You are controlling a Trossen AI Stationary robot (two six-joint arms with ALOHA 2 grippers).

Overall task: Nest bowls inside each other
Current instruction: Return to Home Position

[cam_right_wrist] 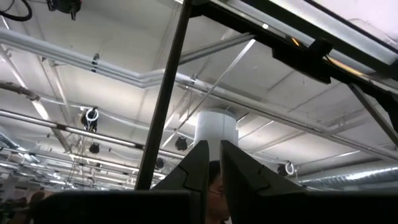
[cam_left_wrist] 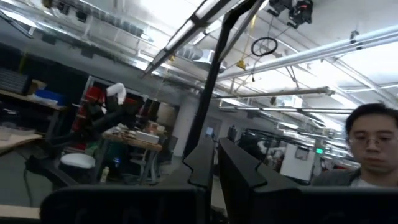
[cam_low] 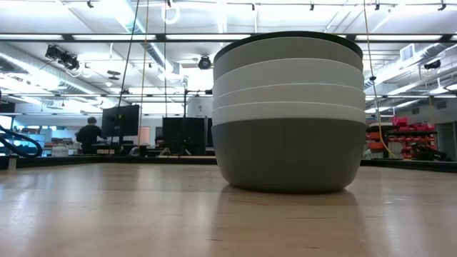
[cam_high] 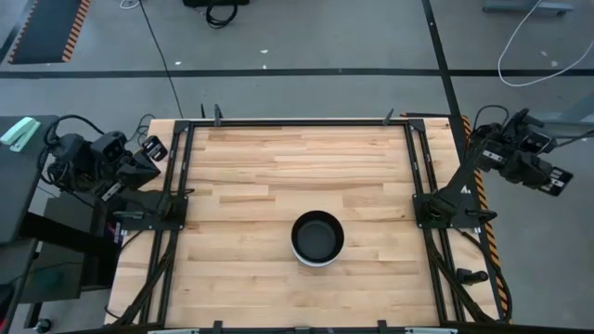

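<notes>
The bowls stand nested in one stack [cam_high: 317, 238] on the table, a little toward its near edge. In the low view the stack [cam_low: 289, 114] has a dark grey bowl [cam_low: 289, 153] at the bottom, resting on its base. White bowls [cam_low: 289, 96] and a light grey one sit above it, and a black rim [cam_low: 285, 36] is on top. My left gripper [cam_high: 151, 147] is moving above the table's left edge, and my right gripper [cam_high: 549, 176] beyond its right edge. In the wrist views the left gripper [cam_left_wrist: 216, 144] is shut and the right gripper [cam_right_wrist: 214, 144] is slightly open; both point up into the room and hold nothing.
Bare wooden table top [cam_high: 278, 167] lies all round the stack. Dark frame rails [cam_high: 176, 195] run along the table's left and right sides [cam_high: 422, 195]. A person [cam_left_wrist: 370, 146] shows in the left wrist view, beyond the table.
</notes>
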